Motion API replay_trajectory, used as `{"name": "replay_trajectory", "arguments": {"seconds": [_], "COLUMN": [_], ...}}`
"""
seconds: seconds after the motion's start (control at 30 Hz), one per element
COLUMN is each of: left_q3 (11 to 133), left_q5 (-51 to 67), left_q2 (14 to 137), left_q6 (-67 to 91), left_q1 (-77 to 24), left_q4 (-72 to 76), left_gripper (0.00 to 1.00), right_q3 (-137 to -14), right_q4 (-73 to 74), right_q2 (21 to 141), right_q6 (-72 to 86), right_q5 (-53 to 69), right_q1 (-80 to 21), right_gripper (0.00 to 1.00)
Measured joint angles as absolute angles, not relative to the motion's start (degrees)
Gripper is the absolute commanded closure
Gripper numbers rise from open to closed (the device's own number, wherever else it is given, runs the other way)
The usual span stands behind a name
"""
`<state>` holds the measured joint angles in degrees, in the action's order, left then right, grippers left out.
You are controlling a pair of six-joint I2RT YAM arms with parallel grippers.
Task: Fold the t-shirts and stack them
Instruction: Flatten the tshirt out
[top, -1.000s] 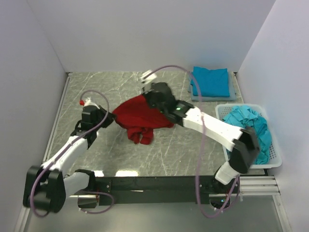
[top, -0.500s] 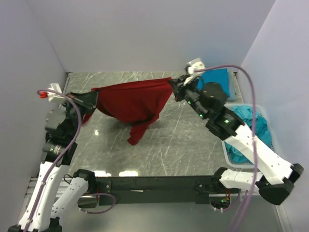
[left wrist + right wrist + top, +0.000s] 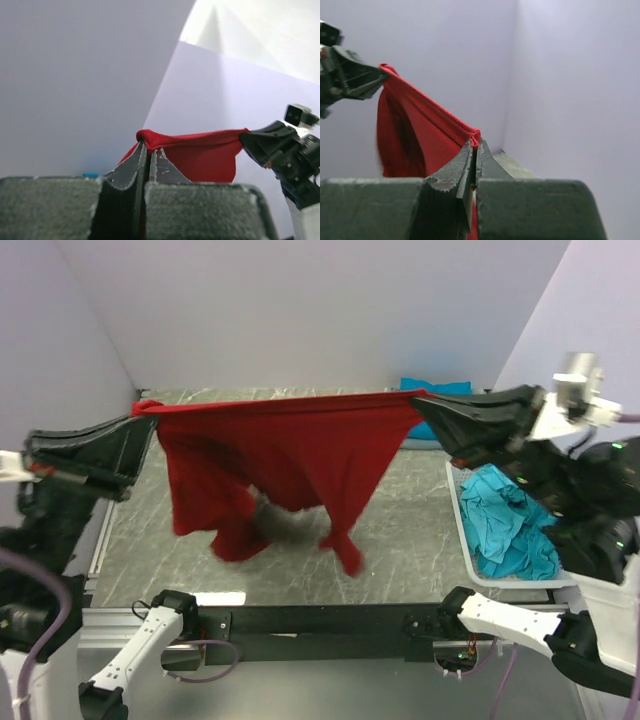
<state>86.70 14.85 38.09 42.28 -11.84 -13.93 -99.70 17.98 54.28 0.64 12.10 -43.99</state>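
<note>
Both jaws are pinched fully shut on the plain deep red cotton t-shirt. My left gripper bites its top edge above the left edge of the grey marbled table, my right gripper near the far right corner. The shirt hangs stretched between them. The wrist views show the cloth clamped. Only the top view shows crumpled teal-blue t-shirts in the white plastic mesh basket.

High rear overview; opposed wrist close-ups, shared t-shirt.
</note>
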Motion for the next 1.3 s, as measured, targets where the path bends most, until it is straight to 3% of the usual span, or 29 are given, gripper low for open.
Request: {"name": "replay_trajectory", "arguments": {"seconds": [0.27, 0.6, 0.67, 0.7, 0.77, 0.8, 0.83, 0.87, 0.9, 1.03, 1.13, 1.3], "left_q3": [102.9, 101.6, 98.3, 96.9, 94.6, 94.1, 94.0, 94.0, 94.0, 92.1, 88.3, 76.1], "left_q5": [23.1, 13.7, 11.7, 11.0, 7.5, 5.8, 4.4, 3.3, 2.8, 3.2, 4.1, 6.8], "left_q2": [46.5, 64.1, 69.3, 72.4, 80.1, 84.5, 88.7, 93.4, 97.1, 107.7, 107.4, 96.5], "left_q6": [39.8, 36.5, 35.7, 35.2, 33.4, 33.1, 33.0, 32.8, 33.0, 34.0, 34.5, 36.9], "left_q1": [-11.6, -11.6, -11.7, -11.8, -11.8, -11.3, -10.8, -10.3, -9.9, -9.6, -9.6, -9.6], "left_q4": [-16.9, -12.1, -9.0, -7.6, -4.9, -4.3, -4.4, -4.9, -5.3, -8.0, -9.1, -6.0], "left_gripper": [0.99, 0.93, 0.85, 0.61, 0.42, 0.35, 0.18, 0.08, 0.01, 0.01, 0.01, 0.01], "right_q3": [-105.2, -102.1, -99.1, -97.1, -92.7, -90.0, -87.7, -85.9, -84.5, -84.9, -84.8, -80.2], "right_q4": [18.5, 10.2, 8.7, 7.4, 5.9, 4.8, 4.3, 4.0, 3.9, 7.4, 11.0, 10.2], "right_q2": [53.4, 63.9, 67.5, 69.4, 73.8, 76.0, 78.6, 81.3, 84.7, 98.1, 103.7, 100.7], "right_q6": [1.6, -4.7, -2.7, -1.3, 0.6, 1.7, 2.7, 3.8, 5.2, 8.5, 10.2, 12.3], "right_q5": [15.1, -8.1, -7.9, -7.6, -8.9, -9.4, -9.6, -9.6, -9.4, -8.5, -7.4, -3.1], "right_q1": [-44.0, -40.0, -33.0, -30.0, -24.4, -21.9, -19.9, -18.1, -16.6, -13.6, -13.1, -13.3], "right_gripper": [1.0, 1.0, 1.0, 1.0, 0.99, 0.95, 0.88, 0.61, 0.51, 0.18, 0.13, 0.12]}}
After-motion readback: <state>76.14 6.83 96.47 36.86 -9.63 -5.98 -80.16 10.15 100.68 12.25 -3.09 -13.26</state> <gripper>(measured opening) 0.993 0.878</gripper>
